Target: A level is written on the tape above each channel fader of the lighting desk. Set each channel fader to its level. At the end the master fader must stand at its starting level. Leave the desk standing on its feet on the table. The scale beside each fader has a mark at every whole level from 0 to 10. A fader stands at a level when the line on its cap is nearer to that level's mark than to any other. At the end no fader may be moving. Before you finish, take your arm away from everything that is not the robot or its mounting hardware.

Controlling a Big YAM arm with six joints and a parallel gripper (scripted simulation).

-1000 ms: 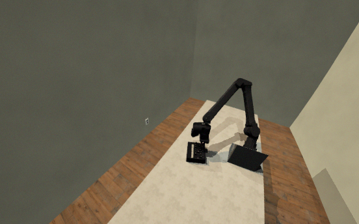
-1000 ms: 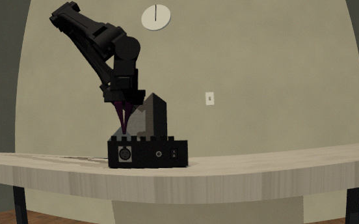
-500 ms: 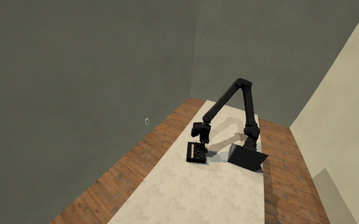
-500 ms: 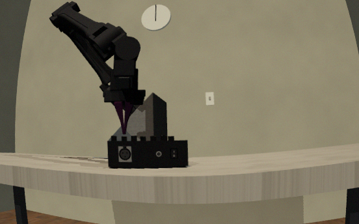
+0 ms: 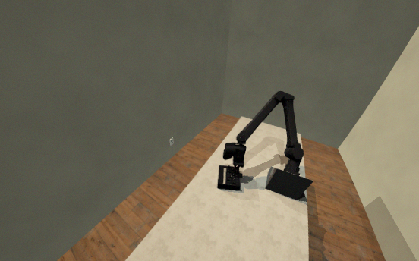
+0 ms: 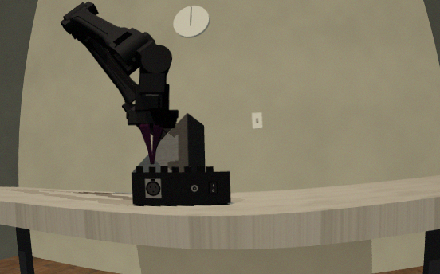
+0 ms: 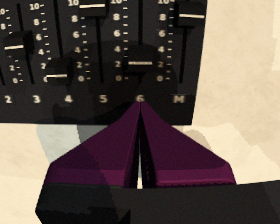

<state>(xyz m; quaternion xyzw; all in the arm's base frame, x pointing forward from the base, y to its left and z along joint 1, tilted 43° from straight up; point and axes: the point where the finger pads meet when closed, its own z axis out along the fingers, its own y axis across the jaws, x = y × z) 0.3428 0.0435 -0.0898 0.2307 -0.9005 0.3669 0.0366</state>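
The lighting desk (image 5: pixel 222 186) (image 6: pixel 181 193) (image 7: pixel 21 111) sits flat on the counter (image 5: pixel 213 224) (image 6: pixel 232 227) (image 7: pixel 16 170), in front of the arm. How far along the task is can only partly be judged: the tape with the written levels is outside the wrist view, so no cap can be called correct. The fader over 6 (image 7: pixel 140 63) stands at about 2, the fader over 5 (image 7: pixel 93 6) between 9 and 10, by the look of it, and the fader over 4 (image 7: pixel 56 76) close to the bottom. The fader over 3 (image 7: pixel 14 47) is around the middle of its slot, and the master fader (image 7: pixel 191 16) stands near 8 (whether that is its starting level cannot be told). What remains, then, is any channel not yet matching its tape, and after that the withdrawal of the arm.

The jaws (image 5: pixel 237 175) (image 6: pixel 152 163) are closed, tip against tip, with nothing between them. Their tips show over the printed 6, just below that channel's cap; contact with the panel cannot be made out. That placement would suit an upward push on fader 6, though it might equally follow a finished one.
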